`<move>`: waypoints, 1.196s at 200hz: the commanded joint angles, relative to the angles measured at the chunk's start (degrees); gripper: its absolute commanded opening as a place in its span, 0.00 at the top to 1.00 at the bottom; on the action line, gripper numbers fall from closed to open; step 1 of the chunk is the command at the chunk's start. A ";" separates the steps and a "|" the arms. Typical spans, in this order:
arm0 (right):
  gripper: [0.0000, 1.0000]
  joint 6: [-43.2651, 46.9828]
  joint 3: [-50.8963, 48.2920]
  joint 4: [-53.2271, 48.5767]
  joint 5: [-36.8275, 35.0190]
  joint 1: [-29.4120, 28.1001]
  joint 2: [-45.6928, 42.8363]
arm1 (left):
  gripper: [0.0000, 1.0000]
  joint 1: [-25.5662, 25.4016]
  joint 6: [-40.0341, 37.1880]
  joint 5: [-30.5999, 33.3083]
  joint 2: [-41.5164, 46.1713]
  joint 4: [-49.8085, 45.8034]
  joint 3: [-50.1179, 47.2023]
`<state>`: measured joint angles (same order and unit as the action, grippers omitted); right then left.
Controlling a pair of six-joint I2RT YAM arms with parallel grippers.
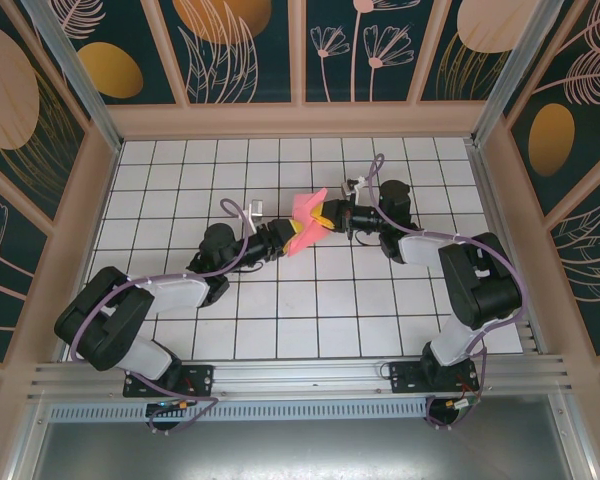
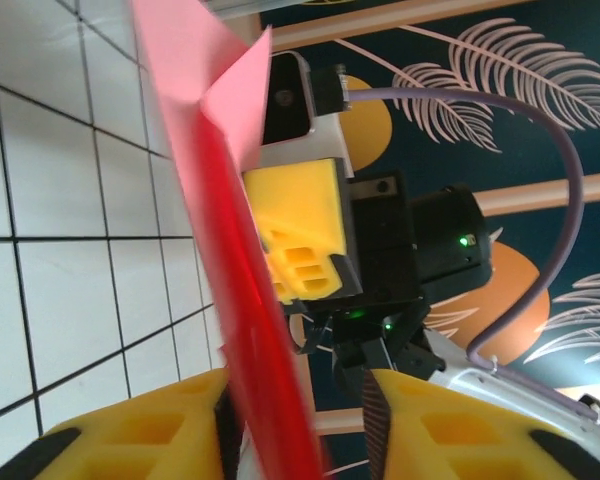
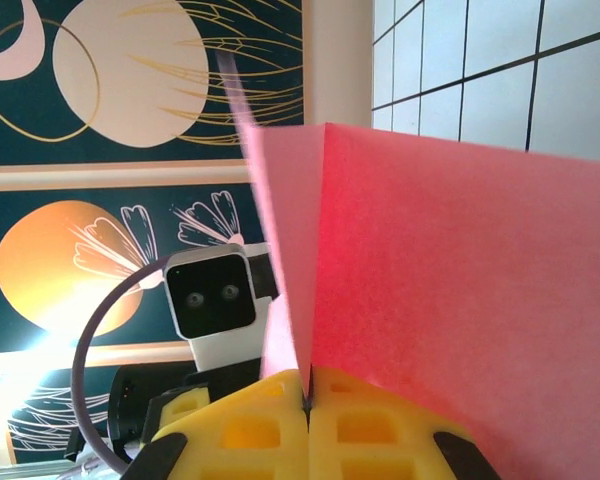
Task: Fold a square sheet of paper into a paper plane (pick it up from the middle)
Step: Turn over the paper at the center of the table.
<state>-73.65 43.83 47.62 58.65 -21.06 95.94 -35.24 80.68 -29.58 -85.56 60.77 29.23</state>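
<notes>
Pink-red paper sheet (image 1: 305, 222), already bent along a sharp crease, hung in the air between the two pincers, above the white tiled surface (image 1: 280, 320) and touching none of it. The right pincer (image 3: 307, 400) was pressed together on the crease, and the sheet (image 3: 460, 280) fanned up and out from the seam of its yellow pads. The left pincer (image 2: 295, 400) faced it from just beside. Its pads stood apart with the sheet's edge (image 2: 250, 300) running down between them, close against one pad and with a gap to the other. Whether that near pad actually touched the paper was hard to tell.

This looked like a mid-air fold or a handover partway through the folding, with no dart shape yet. The next move probably called for the left pincer to come together squarely on the paper without buckling the crease, while the right let go.

The right pincer's yellow finger (image 2: 300, 240) sat right behind the sheet, so the two could collide. A purple cable (image 2: 570, 200) looped beyond it, clear of the paper.
</notes>
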 commanded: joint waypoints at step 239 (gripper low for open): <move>0.32 30.64 -2.25 -52.06 -50.85 -0.76 -21.21 | 0.48 -10.00 -41.50 56.19 -18.64 -91.76 41.52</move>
<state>-42.06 43.22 -2.52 12.56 -21.50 76.88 -44.77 41.47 33.98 -104.29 -36.03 70.76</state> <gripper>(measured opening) 0.696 0.262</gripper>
